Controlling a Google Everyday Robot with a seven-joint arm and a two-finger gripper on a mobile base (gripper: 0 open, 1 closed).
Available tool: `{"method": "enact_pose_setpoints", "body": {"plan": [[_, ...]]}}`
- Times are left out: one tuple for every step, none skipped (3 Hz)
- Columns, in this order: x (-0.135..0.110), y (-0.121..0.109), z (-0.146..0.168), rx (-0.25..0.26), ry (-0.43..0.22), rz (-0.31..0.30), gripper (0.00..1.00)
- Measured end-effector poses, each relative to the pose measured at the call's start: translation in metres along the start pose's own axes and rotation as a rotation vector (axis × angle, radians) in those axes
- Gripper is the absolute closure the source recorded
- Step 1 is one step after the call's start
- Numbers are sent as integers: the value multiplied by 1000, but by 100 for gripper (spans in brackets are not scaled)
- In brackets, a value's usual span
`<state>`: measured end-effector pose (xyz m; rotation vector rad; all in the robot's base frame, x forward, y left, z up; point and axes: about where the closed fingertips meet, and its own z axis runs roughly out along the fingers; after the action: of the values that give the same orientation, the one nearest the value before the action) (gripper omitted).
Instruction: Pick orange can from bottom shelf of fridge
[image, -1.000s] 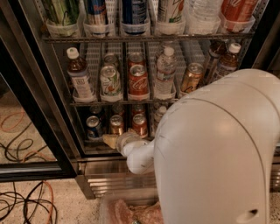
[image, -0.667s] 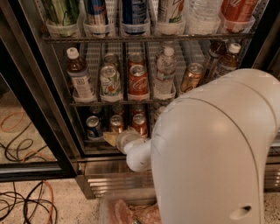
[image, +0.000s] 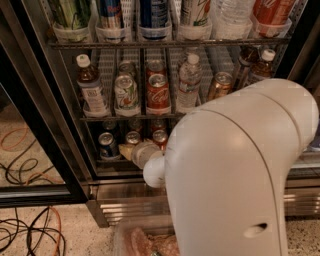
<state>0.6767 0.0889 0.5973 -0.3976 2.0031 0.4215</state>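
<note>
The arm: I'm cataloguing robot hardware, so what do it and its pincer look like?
The arm is a bulky, smooth off-white shell with rounded edges and one small oval slot; no cables or markings show. It narrows to a white rounded wrist. The pincer, at the bottom shelf, looks tan-beige.

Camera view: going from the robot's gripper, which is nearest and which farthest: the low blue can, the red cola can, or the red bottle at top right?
The gripper is at the bottom shelf.
1. Blue can: beside it, on the same shelf.
2. Red cola can: above, on the middle shelf.
3. Red bottle: far right, on the top shelf.
</note>
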Motion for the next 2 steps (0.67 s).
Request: {"method": "enact_pose_setpoints", "body": {"plan": [[-1, -1, 4, 0, -1, 1, 33], [-1, 0, 3, -3, -8, 7, 52]]}}
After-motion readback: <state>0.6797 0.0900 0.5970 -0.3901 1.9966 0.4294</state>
